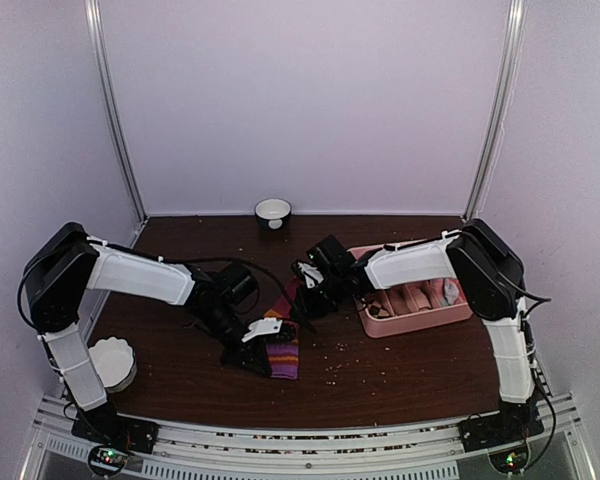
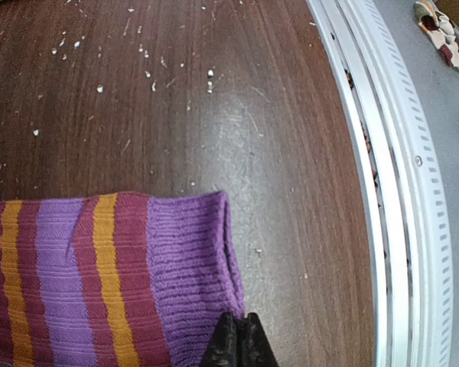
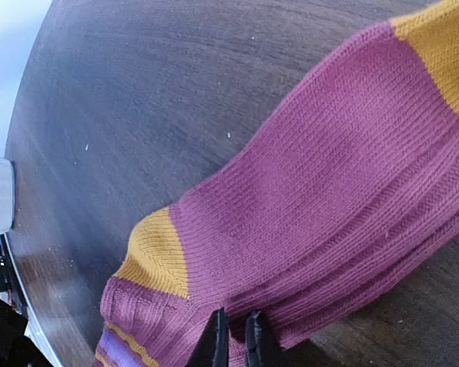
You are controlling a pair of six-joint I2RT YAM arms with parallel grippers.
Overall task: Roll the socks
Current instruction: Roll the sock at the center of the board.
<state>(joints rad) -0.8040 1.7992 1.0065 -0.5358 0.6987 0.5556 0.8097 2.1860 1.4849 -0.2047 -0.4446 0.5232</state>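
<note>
The dark red sock [image 1: 283, 348] lies flat near the middle of the table [image 1: 400, 370], between the two arms. Its purple striped cuff [image 2: 187, 260] points toward the near edge, and its foot runs away toward the back. Only this one sock can be made out (a tan one, if it is there, does not show in any view). The left gripper [image 2: 241, 340] sits at the outer corner of the cuff with its jaws pressed tight together. Whether a thread of the cuff is caught between them cannot be told, but its position suggests it is there to hold the cuff end down so the sock does not slide. The right gripper [image 3: 235, 336] is at the foot, along the edge of the sock between the orange heel [image 3: 157, 256] and the orange toe [image 3: 444, 53]. Its jaws are drawn in to a narrow slit and appear to nip a fold of the knit. A hold there reads as the start of a roll: one end anchored, the other taken up to be turned over toward the cuff. Soft ribbed fabric like this will sag and may slip from so small a bite, so the turn would want to be slow. Off to the right is the pink divided tray [image 1: 420, 326], well apart from the sock. A small white bowl [image 1: 273, 211] stands at the back wall and a white fluted dish [image 1: 115, 362] by the left arm's base, neither in the way.
</note>
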